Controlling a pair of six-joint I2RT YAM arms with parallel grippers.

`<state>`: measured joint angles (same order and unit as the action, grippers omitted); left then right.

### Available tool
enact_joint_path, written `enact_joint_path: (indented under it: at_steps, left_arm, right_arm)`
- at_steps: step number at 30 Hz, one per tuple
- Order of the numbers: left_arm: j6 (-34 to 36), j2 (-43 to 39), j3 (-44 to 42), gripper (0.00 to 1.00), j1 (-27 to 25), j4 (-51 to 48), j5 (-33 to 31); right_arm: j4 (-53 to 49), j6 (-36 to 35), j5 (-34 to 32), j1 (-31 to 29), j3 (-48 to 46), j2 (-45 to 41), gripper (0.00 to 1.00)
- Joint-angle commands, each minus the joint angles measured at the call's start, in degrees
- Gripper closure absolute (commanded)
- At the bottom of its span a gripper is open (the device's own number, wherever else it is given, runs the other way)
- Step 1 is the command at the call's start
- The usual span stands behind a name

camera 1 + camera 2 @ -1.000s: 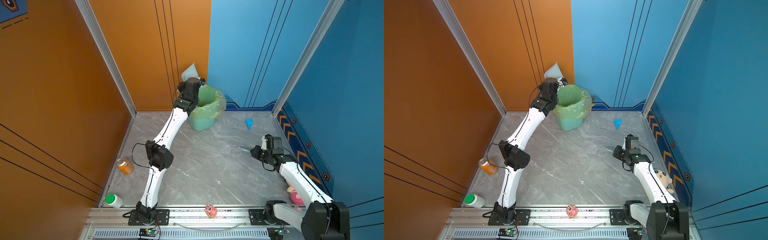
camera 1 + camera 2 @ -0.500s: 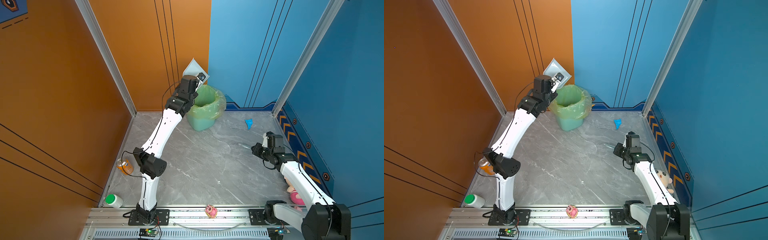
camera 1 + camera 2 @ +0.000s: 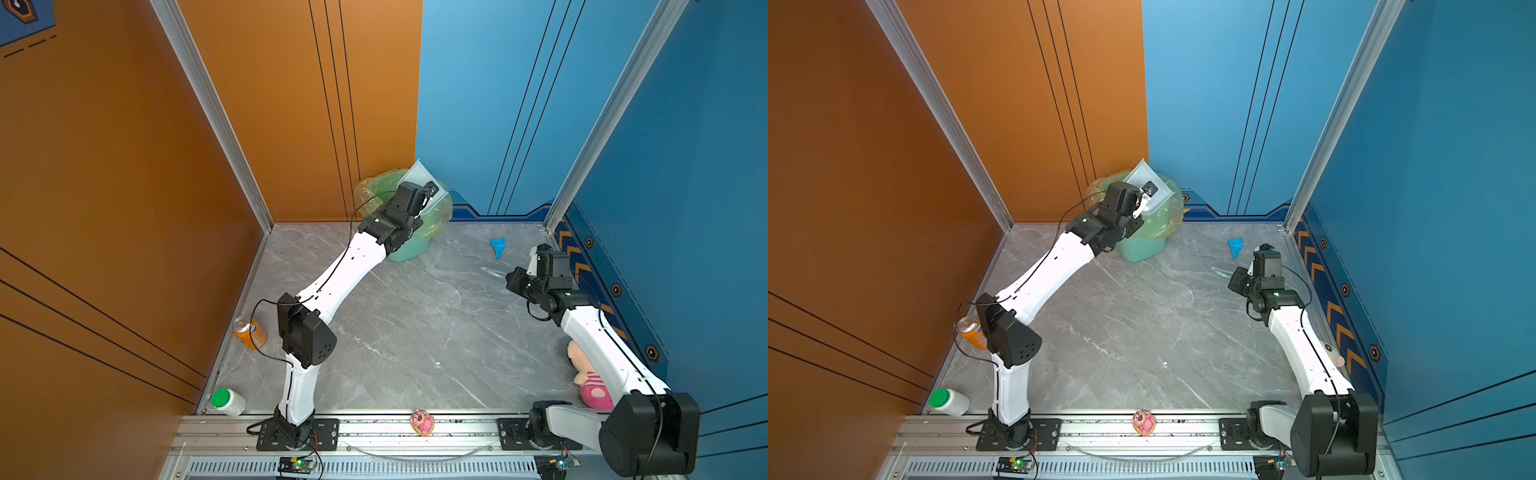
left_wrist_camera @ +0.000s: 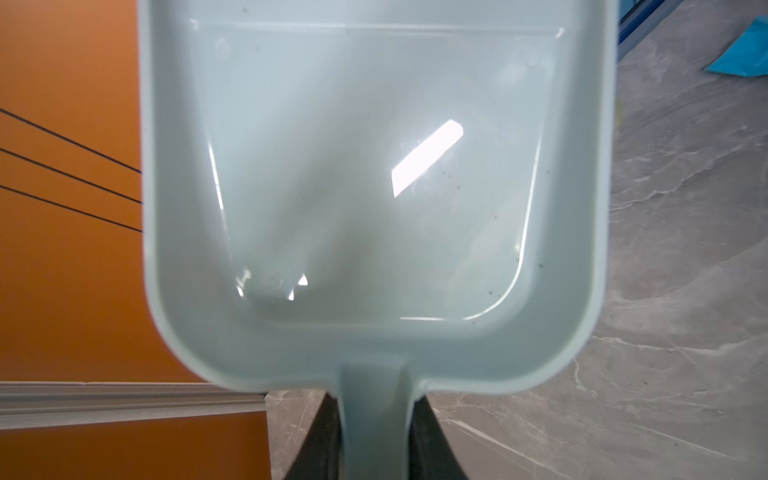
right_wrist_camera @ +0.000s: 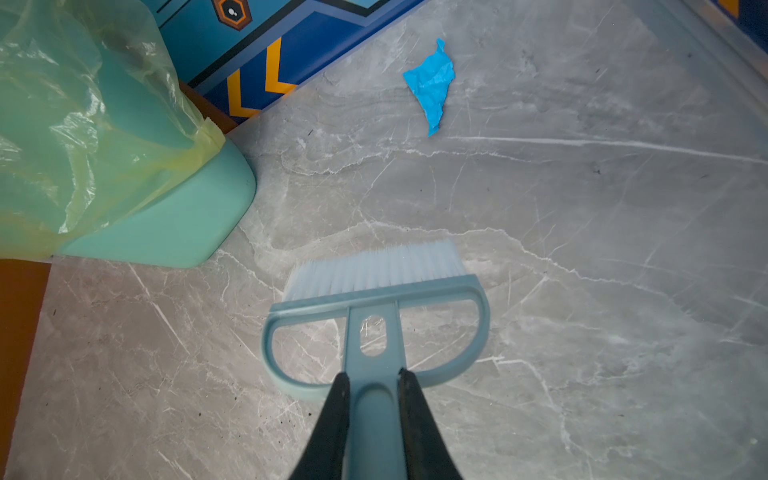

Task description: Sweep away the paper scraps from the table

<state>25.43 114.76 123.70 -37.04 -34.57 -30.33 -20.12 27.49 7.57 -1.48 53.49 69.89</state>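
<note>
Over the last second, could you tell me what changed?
The left end effector brought the dustpan down from near the wall behind the bin to over the opening. The right end effector edged its brush toward the blue paper scrap. Scrap, bin and both grips stayed.

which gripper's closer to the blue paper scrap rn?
Right. The right gripper holds the brush just short of the blue paper scrap; the left gripper holds the dustpan at the bin, farther off.
</note>
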Motion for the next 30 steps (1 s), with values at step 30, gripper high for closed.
enact_joint_path:
  at_steps: [30]
  left_arm:
    - [-18.3,-10.1,-24.8,1.0,-6.7,-0.1,25.8]
  right_arm:
    - [8.4,-2.5,-15.7,3.6,22.2,26.5,1.0]
